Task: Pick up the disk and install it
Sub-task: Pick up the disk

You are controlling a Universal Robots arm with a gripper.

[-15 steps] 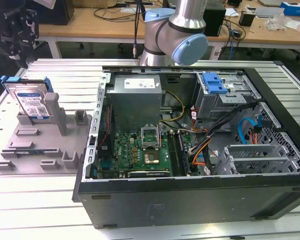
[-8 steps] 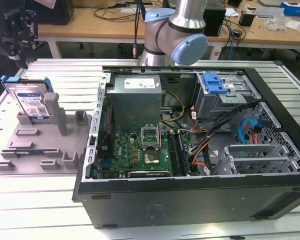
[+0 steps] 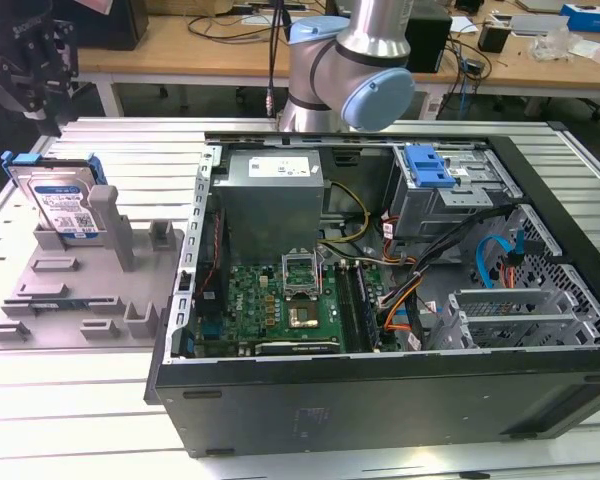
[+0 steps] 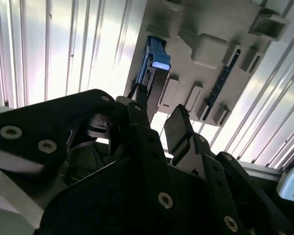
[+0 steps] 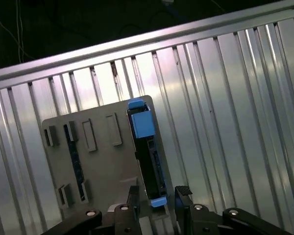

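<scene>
**Single arm poised over the fixture; disk not yet taken.** The flat rectangular silver hard drive with a white-and-blue barcode label and a bright blue plastic carrier frame, the disk (image 3: 64,200), stands on edge in a slot of the grey moulded plastic holder (image 3: 90,290). The holder lies on the ribbed aluminium table (image 3: 80,400), to the exterior view's left of the open black computer case (image 3: 380,400).

The black two-finger gripper (image 5: 158,193) hangs above the disk and apart from it, jaws part open and holding nothing. In both wrist views the disk is seen edge-on, in line with the gap between the fingers (image 5: 183,192). Whether that gap is exactly centred over the thin edge is hard to judge from these angles.

Handling, as a judgement: the disk is probably rigid and fairly heavy for its size. Its smooth metal faces may slip, and it is likely sensitive to knocks. The sound hold is across its two broad faces near the upper end, with the pads flat and clear of the holder's posts.
</scene>
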